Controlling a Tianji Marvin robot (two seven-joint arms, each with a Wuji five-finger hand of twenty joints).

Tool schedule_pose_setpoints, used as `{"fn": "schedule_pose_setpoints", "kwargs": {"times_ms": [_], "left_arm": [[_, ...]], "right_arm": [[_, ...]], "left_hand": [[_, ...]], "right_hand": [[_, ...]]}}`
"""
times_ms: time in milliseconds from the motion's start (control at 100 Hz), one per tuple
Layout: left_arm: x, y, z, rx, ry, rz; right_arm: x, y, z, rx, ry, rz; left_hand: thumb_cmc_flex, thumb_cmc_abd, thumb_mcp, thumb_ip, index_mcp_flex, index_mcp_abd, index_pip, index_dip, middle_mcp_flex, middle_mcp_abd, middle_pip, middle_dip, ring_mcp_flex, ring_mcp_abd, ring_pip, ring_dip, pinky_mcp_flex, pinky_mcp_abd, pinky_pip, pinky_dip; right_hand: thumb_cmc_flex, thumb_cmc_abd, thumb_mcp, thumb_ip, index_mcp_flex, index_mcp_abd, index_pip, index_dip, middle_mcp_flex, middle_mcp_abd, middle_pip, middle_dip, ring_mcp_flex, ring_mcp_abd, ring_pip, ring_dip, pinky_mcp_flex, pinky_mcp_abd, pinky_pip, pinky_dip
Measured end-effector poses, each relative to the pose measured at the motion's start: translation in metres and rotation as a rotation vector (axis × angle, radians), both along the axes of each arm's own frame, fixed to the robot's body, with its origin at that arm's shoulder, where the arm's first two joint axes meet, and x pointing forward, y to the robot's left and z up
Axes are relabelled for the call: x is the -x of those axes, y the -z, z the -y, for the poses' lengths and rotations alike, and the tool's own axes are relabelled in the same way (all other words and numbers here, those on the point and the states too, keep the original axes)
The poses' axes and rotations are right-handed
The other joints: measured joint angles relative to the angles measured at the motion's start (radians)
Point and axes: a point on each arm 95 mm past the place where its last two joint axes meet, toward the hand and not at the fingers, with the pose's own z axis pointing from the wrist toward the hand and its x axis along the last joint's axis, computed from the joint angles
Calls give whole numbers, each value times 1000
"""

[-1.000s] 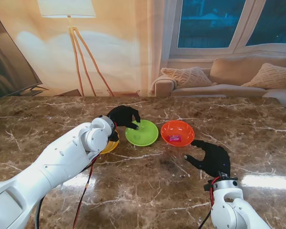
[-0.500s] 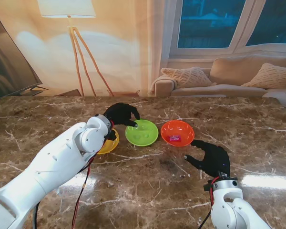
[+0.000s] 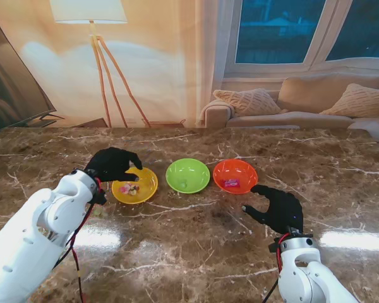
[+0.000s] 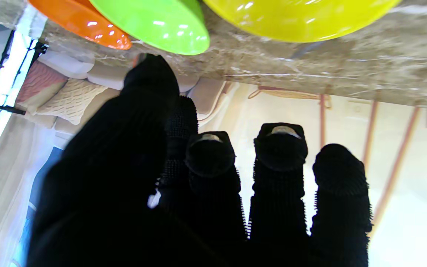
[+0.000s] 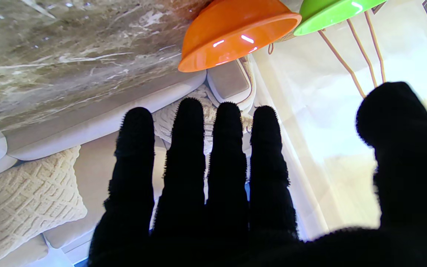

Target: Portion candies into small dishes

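Three small dishes stand in a row on the marble table. The yellow dish (image 3: 143, 177) on the left holds several candies (image 3: 130, 188). In the middle is the green dish (image 3: 187, 175); what lies in it is too small to make out. A pink candy (image 3: 231, 183) lies in the orange dish (image 3: 235, 170) on the right. My left hand (image 3: 112, 164), in a black glove, hovers at the yellow dish's left rim with its fingers curved and apart, nothing visible in them. My right hand (image 3: 276, 208) hovers open above the table, nearer to me than the orange dish. The left wrist view shows the yellow dish (image 4: 302, 18), green dish (image 4: 154, 22) and orange dish (image 4: 83, 22) beyond my left hand (image 4: 206, 185).
The table edge (image 3: 189, 129) runs along the far side, with a floor lamp (image 3: 91, 19) and a sofa (image 3: 303, 101) behind it. In the right wrist view my right hand (image 5: 235, 185) points past the orange dish (image 5: 232, 29) and green dish (image 5: 328, 11).
My left hand has drawn back from over the green dish and moved left to the yellow dish's rim. The right hand has not moved.
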Motion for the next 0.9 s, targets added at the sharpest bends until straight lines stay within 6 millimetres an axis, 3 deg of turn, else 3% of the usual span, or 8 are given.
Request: {"fn": "schedule_pose_setpoints", "kwargs": {"times_ms": [200, 340, 540, 720, 900], "left_arm": [[37, 3, -45, -49, -73, 3], [52, 3, -75, -124, -108, -9], [53, 4, -105, -201, -113, -98], [49, 14, -121, -238, -106, -198], [47, 23, -130, -250, -122, -233]], "right_arm": [[1, 1, -3, 2, -6, -7], [0, 2, -7, 2, -17, -16], [1, 2, -12, -1, -26, -19], [0, 1, -14, -4, -27, -19], [-1, 1, -14, -4, -29, -21]], "left_hand": [[0, 0, 0, 0, 0, 0, 0, 0, 0, 0, 2, 0, 0, 0, 0, 0, 0, 0, -2, 0], [0, 0, 0, 0, 0, 0, -1, 0, 0, 0, 3, 0, 0, 0, 0, 0, 0, 0, -7, 0], [1, 0, 0, 0, -11, -9, -9, 1, 0, 0, 3, 0, -14, 0, -4, 0, -16, 0, -24, 0], [0, 0, 188, 0, -80, -19, -83, 46, -59, 0, -52, 0, -65, 0, -93, 22, -71, 0, -99, 0], [0, 0, 210, 9, -105, -24, -104, 61, -80, 0, -83, 0, -100, 13, -145, 24, -109, 0, -127, 0]], "right_hand": [[0, 0, 0, 0, 0, 0, 0, 0, 0, 0, 0, 0, 0, 0, 0, 0, 0, 0, 2, 0], [0, 0, 0, 0, 0, 0, 0, 0, 0, 0, 0, 0, 0, 0, 0, 0, 0, 0, 2, 0], [0, 0, 0, 0, 0, 0, 0, 0, 0, 0, 0, 0, 0, 0, 0, 0, 0, 0, 3, 0], [0, 0, 0, 0, 0, 0, 0, 0, 0, 0, 0, 0, 0, 0, 0, 0, 0, 0, 3, 0], [0, 0, 0, 0, 0, 0, 0, 0, 0, 0, 0, 0, 0, 0, 0, 0, 0, 0, 3, 0]]}}
